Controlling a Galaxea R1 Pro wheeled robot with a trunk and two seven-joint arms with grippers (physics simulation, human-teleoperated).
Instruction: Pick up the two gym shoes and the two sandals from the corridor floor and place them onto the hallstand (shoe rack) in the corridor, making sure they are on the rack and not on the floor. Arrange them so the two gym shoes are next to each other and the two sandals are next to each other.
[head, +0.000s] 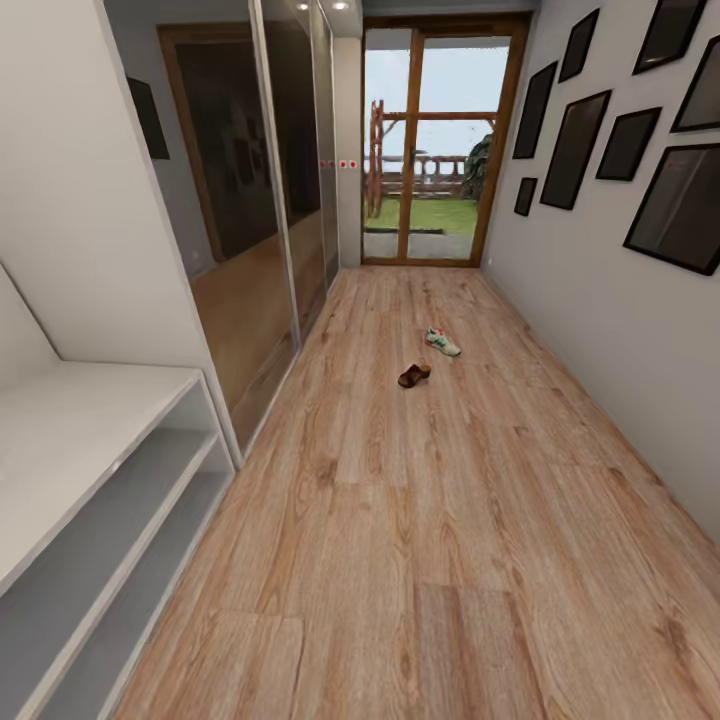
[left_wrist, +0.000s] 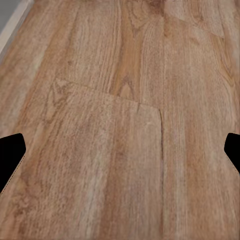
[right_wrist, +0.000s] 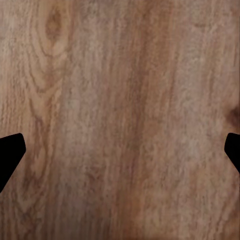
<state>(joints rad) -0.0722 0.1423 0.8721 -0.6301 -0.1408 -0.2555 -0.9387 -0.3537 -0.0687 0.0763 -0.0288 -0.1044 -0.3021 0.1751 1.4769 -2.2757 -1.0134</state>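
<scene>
Well ahead of both spread, empty grippers, left gripper (left_wrist: 120, 150) and right gripper (right_wrist: 120, 150), lie one gym shoe (head: 442, 342) and one sandal (head: 414, 375). Fetching seems to be the step in hand: next, roll up and reach down.

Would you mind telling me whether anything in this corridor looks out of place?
Yes: a sneaker and a sandal lie loose mid-floor, close together but apart, angled differently, far down the corridor from the rack, whose visible shelves hold no shoes.
</scene>
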